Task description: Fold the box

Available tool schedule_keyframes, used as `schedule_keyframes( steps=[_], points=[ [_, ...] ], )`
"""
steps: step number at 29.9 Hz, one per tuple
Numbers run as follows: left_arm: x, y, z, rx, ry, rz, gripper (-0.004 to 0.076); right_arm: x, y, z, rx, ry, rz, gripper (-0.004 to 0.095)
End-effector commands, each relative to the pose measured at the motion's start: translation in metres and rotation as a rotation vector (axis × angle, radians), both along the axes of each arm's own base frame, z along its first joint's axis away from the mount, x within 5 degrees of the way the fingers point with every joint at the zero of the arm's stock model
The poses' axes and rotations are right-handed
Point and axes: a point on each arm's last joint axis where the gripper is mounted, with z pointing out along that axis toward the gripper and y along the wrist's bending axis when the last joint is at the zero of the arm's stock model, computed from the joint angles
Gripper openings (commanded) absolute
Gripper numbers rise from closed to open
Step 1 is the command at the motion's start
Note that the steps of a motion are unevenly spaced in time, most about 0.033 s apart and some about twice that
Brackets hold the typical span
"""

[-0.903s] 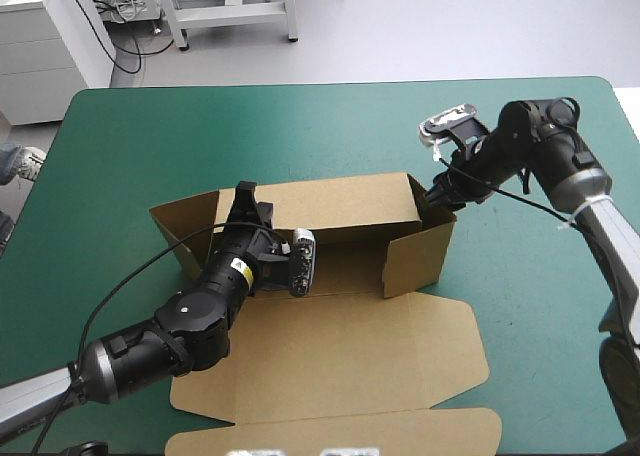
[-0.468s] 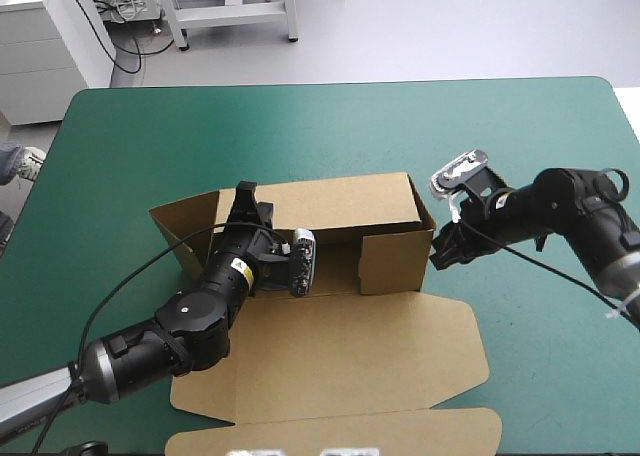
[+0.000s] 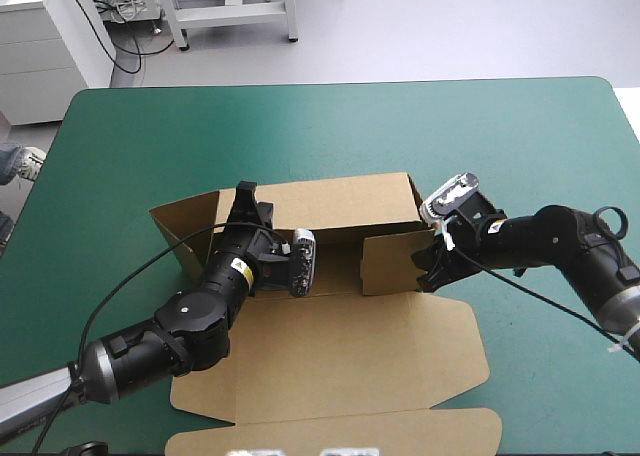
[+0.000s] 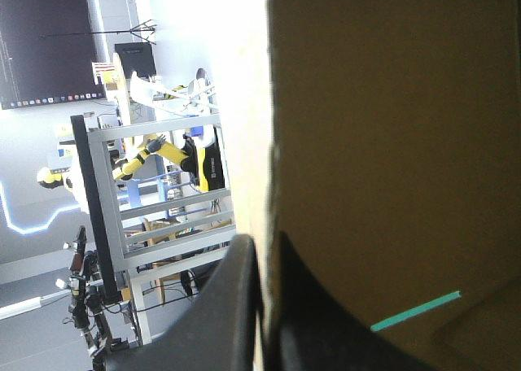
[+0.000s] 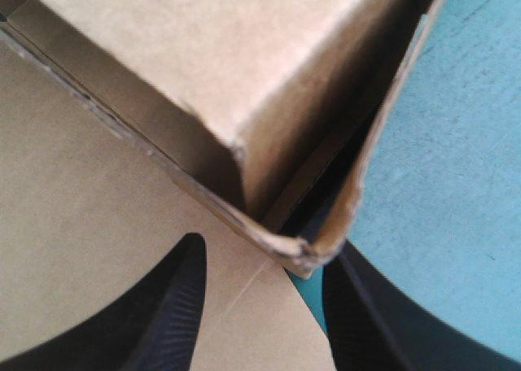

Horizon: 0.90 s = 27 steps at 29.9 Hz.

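High view: right hand (image 3: 428,267) at box (image 3: 340,201) corner

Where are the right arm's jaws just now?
In the high view the jaws sit at the right end of the box; the right wrist view shows them open astride its corner, one over the flat lid.

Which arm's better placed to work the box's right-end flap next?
Right. The right gripper is open, its fingers straddling the right-end corner of the box. The left gripper is shut on the box at its left end, away from that corner.
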Motion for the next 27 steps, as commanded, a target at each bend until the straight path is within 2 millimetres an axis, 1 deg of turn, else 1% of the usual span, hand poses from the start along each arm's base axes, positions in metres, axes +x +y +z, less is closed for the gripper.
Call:
schedule_keyframes(
  steps=[1,3,8,16,18,22,27],
  points=[
    [-0.003,-0.007,0.008,-0.054,0.000,-0.058,-0.0008,-0.001,0.008,0.010,0.080,-0.092,-0.058,0.0415],
    [-0.003,-0.007,0.008,-0.054,0.000,-0.058,-0.0008,0.000,0.014,0.008,0.108,-0.116,-0.089,0.0415],
    [-0.003,-0.007,0.008,-0.052,-0.003,-0.060,-0.0008,0.000,0.028,0.012,0.142,-0.185,-0.152,0.0415],
    [-0.003,-0.007,0.008,-0.052,-0.003,-0.060,-0.0008,-0.006,0.041,0.012,0.140,-0.192,-0.216,0.0414],
    [-0.003,-0.007,0.008,-0.052,-0.003,-0.060,-0.0008,-0.008,0.046,0.012,0.149,-0.196,-0.216,0.0393],
    [-0.003,-0.007,0.008,-0.052,-0.003,-0.060,-0.0008,-0.013,0.056,0.011,0.165,-0.228,-0.210,0.0310],
    [-0.003,-0.007,0.008,-0.052,-0.003,-0.060,-0.0008,-0.019,0.063,0.005,0.170,-0.235,-0.213,0.0306]
  ],
)
